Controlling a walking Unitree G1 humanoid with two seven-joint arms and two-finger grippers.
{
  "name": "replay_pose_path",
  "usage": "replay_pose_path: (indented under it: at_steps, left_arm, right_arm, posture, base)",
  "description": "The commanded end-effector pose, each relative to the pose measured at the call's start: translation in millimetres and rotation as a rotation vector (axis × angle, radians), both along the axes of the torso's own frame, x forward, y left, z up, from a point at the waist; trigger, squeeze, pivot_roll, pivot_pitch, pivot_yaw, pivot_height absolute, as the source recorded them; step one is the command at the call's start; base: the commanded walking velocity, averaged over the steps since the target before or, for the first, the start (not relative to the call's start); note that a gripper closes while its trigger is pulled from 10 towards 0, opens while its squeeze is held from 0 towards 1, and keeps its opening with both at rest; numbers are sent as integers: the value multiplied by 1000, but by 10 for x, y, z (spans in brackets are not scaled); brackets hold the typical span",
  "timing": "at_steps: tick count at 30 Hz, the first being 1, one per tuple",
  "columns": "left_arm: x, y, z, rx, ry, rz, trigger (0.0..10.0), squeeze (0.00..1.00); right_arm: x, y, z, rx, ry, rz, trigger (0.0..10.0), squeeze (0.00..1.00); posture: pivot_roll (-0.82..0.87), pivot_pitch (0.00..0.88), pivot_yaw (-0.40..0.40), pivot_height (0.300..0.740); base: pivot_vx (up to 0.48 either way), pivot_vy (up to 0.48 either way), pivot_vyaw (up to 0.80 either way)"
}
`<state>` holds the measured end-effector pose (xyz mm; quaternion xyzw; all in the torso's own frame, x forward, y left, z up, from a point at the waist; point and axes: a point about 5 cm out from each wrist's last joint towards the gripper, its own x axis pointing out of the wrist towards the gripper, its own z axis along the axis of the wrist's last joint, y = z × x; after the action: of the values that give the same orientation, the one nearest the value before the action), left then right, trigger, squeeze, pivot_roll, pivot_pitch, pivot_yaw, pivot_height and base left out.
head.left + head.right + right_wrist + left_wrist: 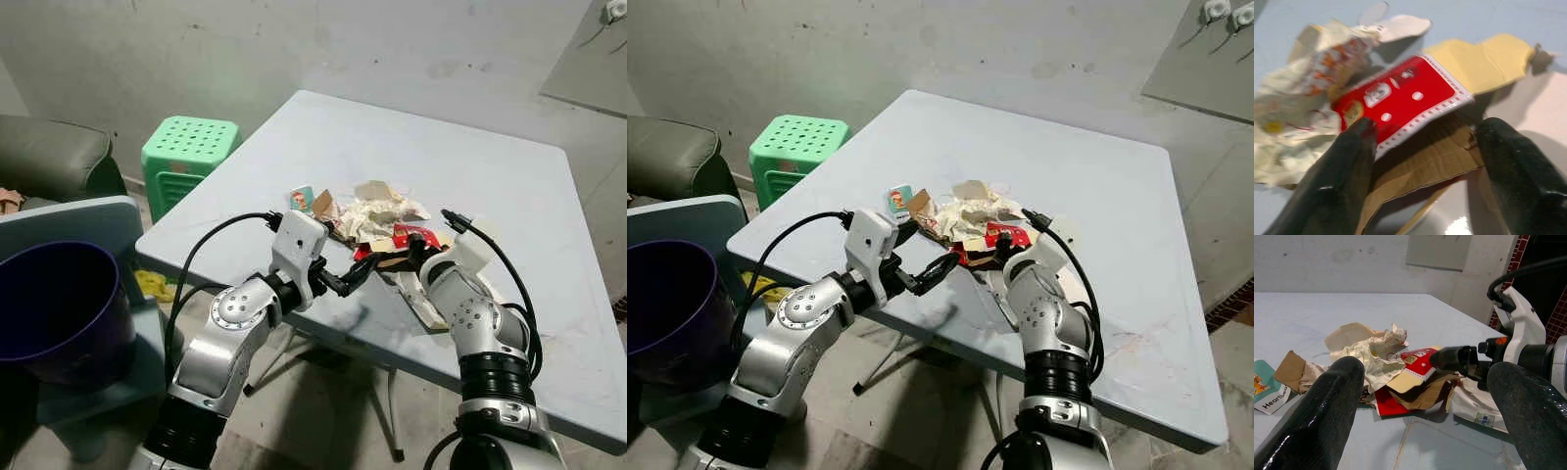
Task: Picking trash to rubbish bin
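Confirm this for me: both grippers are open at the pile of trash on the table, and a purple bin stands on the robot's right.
One thing is wrong: the purple bin stands on the robot's left, not its right, as the left eye view shows. The rest holds: the left gripper and right gripper are both open at the pile of trash on the table.

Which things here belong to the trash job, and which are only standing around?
Job: trash pile, red carton, purple bin, left claw, right claw, both open at the pile.
Around: table, green stool, sofa.
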<state>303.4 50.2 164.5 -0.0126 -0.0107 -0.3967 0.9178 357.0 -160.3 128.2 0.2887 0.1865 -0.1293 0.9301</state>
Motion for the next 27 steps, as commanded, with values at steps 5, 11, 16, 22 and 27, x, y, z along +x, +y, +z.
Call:
replay_pose_path:
  at_steps: [5, 11, 16, 22, 27]
  left_arm:
    - [-5, -22, 63, -17, -8, 5, 10000, 0]
    - [8, -16, 74, -25, -6, 12, 10000, 0]
    - [14, -12, 82, -33, -3, 20, 10000, 0]
    - [15, -17, 96, -43, -3, 22, 10000, 0]
    - [21, -13, 102, -51, -1, 27, 10000, 0]
  right_arm:
    - [14, -14, 15, 9, 10, -5, 0, 0]
    - [22, -20, 23, 9, 10, -10, 0, 0]
    - [28, -22, 27, 8, 8, -13, 0, 0]
    - [29, -27, 42, -3, 3, -15, 0, 0]
    - [23, -44, 79, -32, -28, -8, 0, 0]
  posture:
    - [-72, 111, -91, 740]
    - [-72, 116, -92, 740]
    - [-71, 118, -91, 740]
    - [-71, 119, -90, 740]
    - [-72, 118, -92, 740]
  base:
    - [0, 0, 0]
    - [0, 0, 0]
    - [0, 0, 0]
    - [0, 0, 0]
    - [0, 0, 0]
